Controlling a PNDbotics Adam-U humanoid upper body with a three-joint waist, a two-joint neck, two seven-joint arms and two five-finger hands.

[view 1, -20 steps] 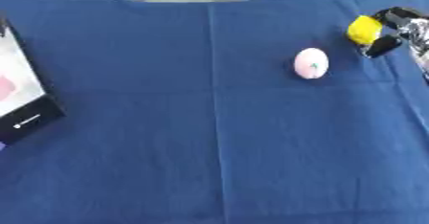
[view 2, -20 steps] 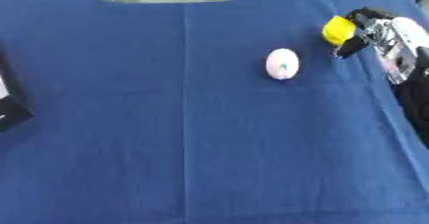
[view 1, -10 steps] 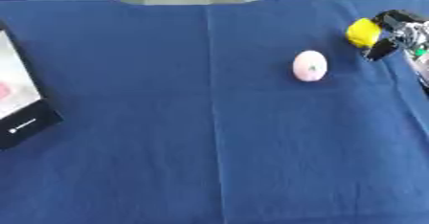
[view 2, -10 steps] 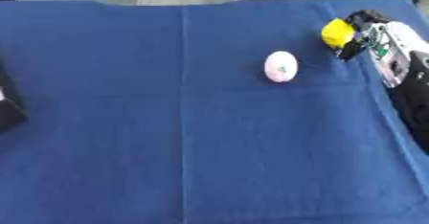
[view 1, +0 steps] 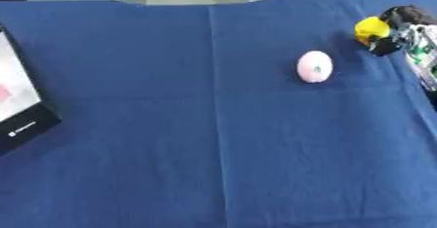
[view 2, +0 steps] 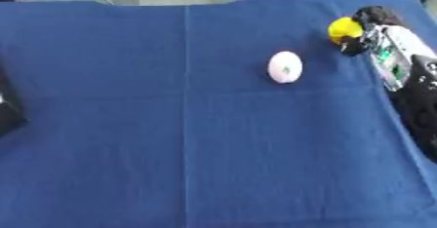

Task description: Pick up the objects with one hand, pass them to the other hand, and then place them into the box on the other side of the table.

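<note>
1. Here the right hand (view 2: 368, 29) reaches in at the far right of the desk (view 2: 188, 139), its dark fingers curled about a yellow object (view 2: 344, 27); the thumb side is hidden, so how completely the object is enclosed cannot be told.
2. Whether the yellow object rests on the blue cloth or is just clear of it cannot be told; the step in hand is judged to be the pick-up that precedes the hand-over.
3. A pale pink egg-shaped object (view 1: 314, 66) lies alone on the cloth, left of and slightly nearer than the yellow one, apart from the hand.
4. The box (view 1: 19, 110), dark-rimmed with a light interior, sits at the left edge, well apart from both objects; only a corner of it shows.
5. The left hand appears in neither view.
6. To do the step well, the lift should probably go straight up before any travel leftward, so that the pink object just beside the path is not knocked and set rolling.
7. The yellow object looks round and smooth, hence likely to slip; part of it is best left exposed on the left side for the receiving hand to close on.
8. The hand-over is best made over the middle of the desk, low above the cloth, so a dropped object stays within reach.
</note>
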